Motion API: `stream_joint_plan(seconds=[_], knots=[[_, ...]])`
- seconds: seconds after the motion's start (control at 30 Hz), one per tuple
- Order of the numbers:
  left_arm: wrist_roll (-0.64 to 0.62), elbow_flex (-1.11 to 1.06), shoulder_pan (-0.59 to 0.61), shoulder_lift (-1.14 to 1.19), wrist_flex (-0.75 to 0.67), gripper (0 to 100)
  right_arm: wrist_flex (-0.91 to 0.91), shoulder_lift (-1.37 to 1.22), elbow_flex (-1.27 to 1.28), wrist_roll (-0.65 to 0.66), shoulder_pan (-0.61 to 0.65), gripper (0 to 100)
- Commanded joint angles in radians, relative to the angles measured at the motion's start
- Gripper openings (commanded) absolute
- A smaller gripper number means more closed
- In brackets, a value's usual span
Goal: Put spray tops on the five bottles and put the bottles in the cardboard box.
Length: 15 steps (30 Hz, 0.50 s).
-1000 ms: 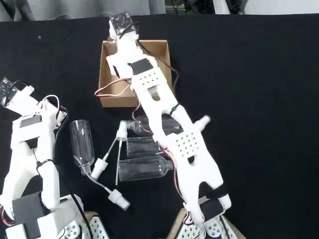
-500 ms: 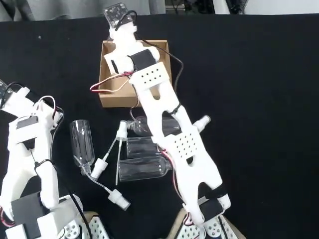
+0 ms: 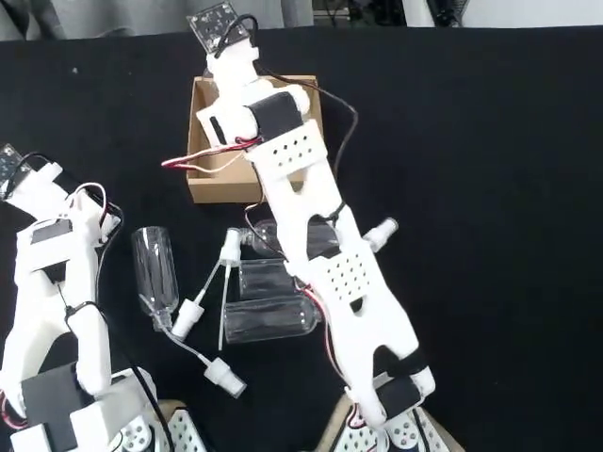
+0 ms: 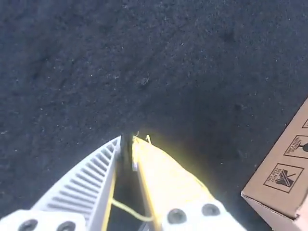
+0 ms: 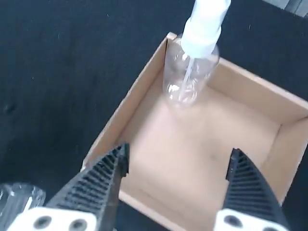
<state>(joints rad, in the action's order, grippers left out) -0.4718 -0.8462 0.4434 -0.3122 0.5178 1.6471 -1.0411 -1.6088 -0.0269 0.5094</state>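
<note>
Capped bottle stands in a corner of the cardboard box! Right fingers hang over the box, spread wide, gripping nothing. Left fingers are pinched together on nothing, above the worktop left of the box. Loose bottles lie nearer.

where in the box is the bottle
In the right wrist view, the bottle stands in a corner of the cardboard box, past the open right hand.

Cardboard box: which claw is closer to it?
Right. The right claw hangs open directly over the box, which holds a bottle. The left claw, shut, is over the black table, off to the box's side.
</note>
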Motion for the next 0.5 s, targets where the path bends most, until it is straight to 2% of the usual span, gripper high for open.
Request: stream_joint_plan(seconds=[0.0,0.07,0.33,0.47], knots=[[0.012,0.019,0.005,-0.055,-0.02,3,0.077,0.088,-0.062,0.091,0.009,28.0],[0.012,0.012,0.005,-0.051,-0.043,3,0.118,0.119,-0.056,0.187,0.018,27.9],[0.012,-0.084,0.012,-0.06,-0.232,3,0.121,0.136,-0.002,0.206,-0.009,27.9],[0.012,-0.097,0.01,-0.06,-0.261,3,0.121,0.205,0.102,0.21,-0.005,27.9]])
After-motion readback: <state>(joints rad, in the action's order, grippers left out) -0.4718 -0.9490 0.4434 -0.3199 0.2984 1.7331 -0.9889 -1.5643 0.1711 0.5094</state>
